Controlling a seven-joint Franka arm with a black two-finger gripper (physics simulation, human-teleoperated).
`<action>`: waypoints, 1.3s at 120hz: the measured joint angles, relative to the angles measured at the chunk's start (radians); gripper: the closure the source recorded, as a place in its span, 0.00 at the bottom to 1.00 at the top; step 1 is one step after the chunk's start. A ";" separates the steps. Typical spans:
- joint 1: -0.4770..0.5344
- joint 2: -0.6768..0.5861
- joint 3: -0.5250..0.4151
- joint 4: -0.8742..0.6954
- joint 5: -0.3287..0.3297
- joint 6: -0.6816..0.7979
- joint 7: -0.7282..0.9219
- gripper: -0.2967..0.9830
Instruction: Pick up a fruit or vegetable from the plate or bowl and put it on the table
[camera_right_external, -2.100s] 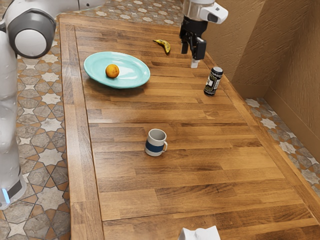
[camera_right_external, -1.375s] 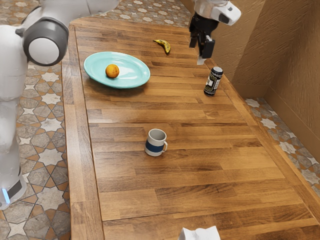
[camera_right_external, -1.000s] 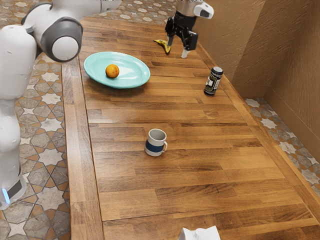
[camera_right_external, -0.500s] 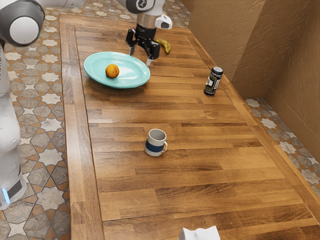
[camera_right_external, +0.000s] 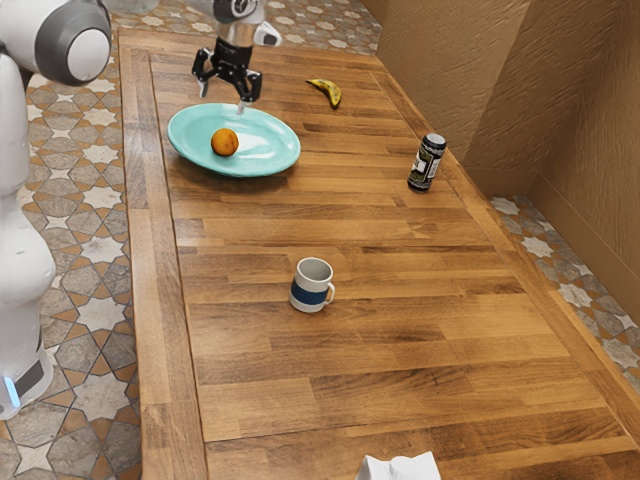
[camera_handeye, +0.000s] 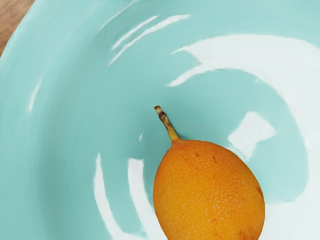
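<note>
Now the gripper (camera_right_external: 223, 97) hangs, spread wide, above the plate (camera_right_external: 270, 151), presumably to straddle the orange fruit (camera_right_external: 224, 142)!

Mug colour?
The mug is white with a dark blue band around its lower part; best seen in the exterior view.
</note>
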 joint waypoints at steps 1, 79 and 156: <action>-0.001 0.001 0.000 -0.001 -0.003 0.001 0.000 0.23; -0.113 -0.003 -0.001 -0.030 -0.029 0.018 0.002 0.23; -0.088 -0.009 0.015 -0.081 -0.025 0.030 0.004 0.23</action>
